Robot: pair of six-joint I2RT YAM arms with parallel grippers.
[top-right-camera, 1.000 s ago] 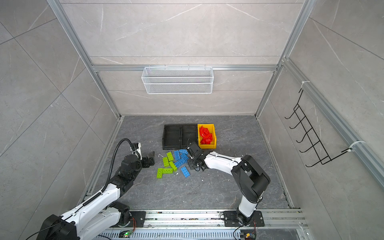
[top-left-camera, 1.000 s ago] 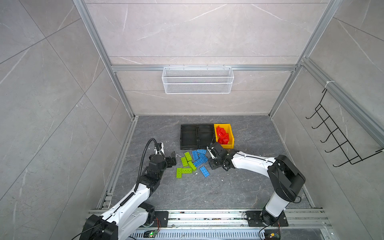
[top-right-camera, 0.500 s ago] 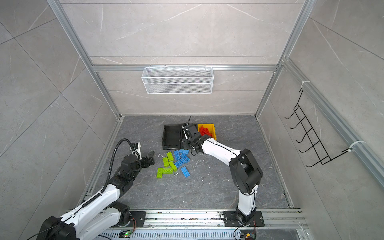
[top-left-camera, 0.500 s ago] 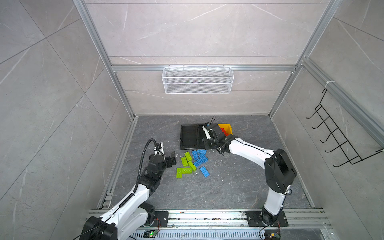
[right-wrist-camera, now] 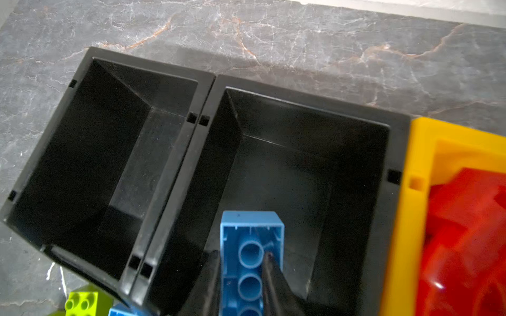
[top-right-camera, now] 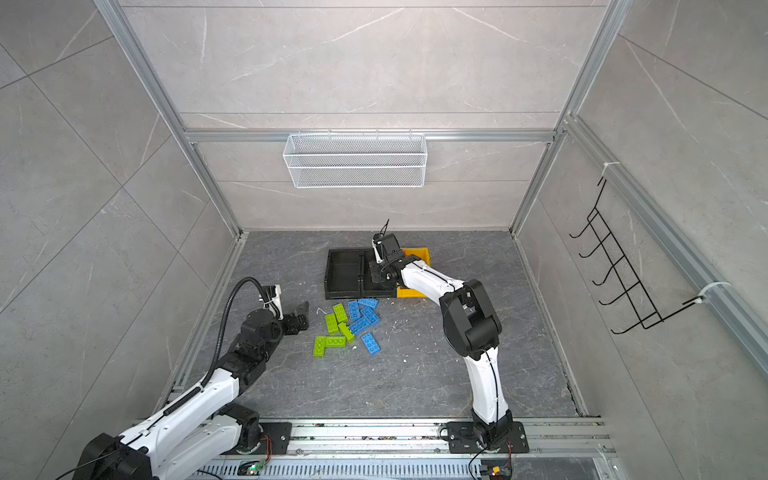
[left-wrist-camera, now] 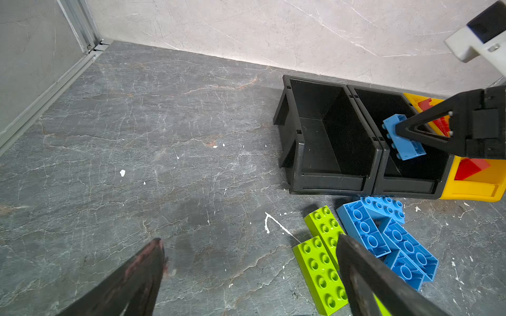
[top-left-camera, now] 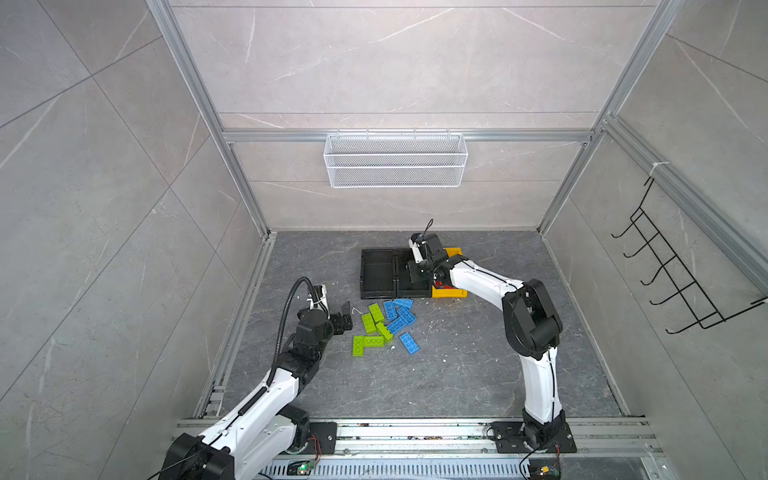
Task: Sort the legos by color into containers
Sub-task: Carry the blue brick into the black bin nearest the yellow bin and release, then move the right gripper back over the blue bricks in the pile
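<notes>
My right gripper is shut on a blue lego: one finger is in its hollow underside, the other on its outer wall. It hangs over the middle black container, which looks empty, as does the left black container. The yellow container holds red legos. In both top views the right gripper is above the containers. Lime green legos and blue legos lie loose on the floor in front. My left gripper stands open and empty, left of the green legos.
A white wire basket hangs on the back wall and a black hook rack on the right wall. A metal rail runs along the front. Small white flecks dot the grey floor.
The right gripper has risen from the pile of legos and moved back over the middle black container with the blue lego in it. The left arm has not moved.
</notes>
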